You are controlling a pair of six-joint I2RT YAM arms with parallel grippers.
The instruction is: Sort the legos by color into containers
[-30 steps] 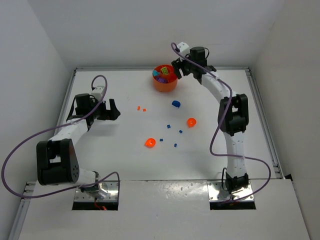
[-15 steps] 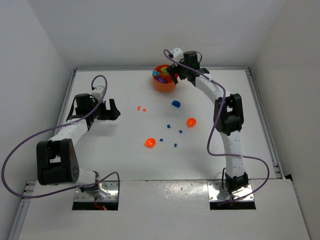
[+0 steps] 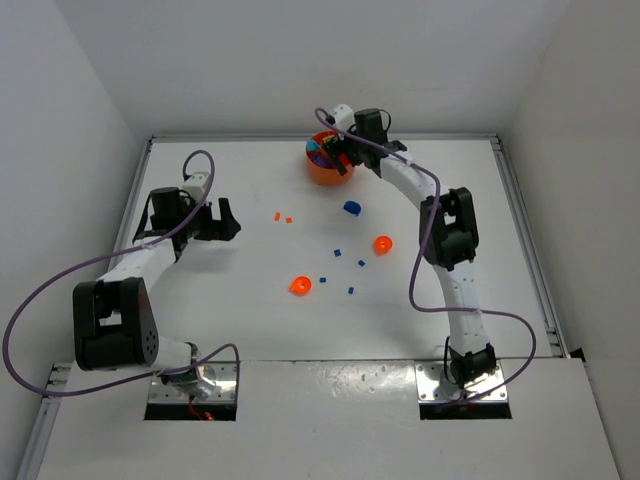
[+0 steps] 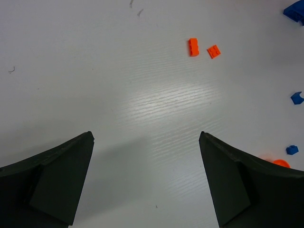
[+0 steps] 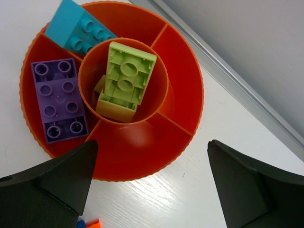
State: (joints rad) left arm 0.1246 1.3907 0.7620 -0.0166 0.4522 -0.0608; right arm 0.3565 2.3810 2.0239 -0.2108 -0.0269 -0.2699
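- While the right tool hangs over the round orange dish at the far edge of the bench, its jaws stand wide with nothing between them.
- Only the right wrist view looks down into the dish. A cyan brick lies in one outer compartment and a purple brick in the outer compartment next to it. A lime green brick leans tilted, underside up, in the round centre compartment, touching another lime piece that is partly hidden.
- The top view gives those bricks only as specks of colour, yet it alone shows all the loose pieces on the middle of the bench. These are a blue piece near the dish, two orange rounded pieces well apart, and tiny blue squares scattered between them.
- The left tool hovers above the left side of the bench, jaws wide, holding nothing.
- The left wrist view makes out two small orange bricks lying just beside each other without touching; in the top view they are mere dots.
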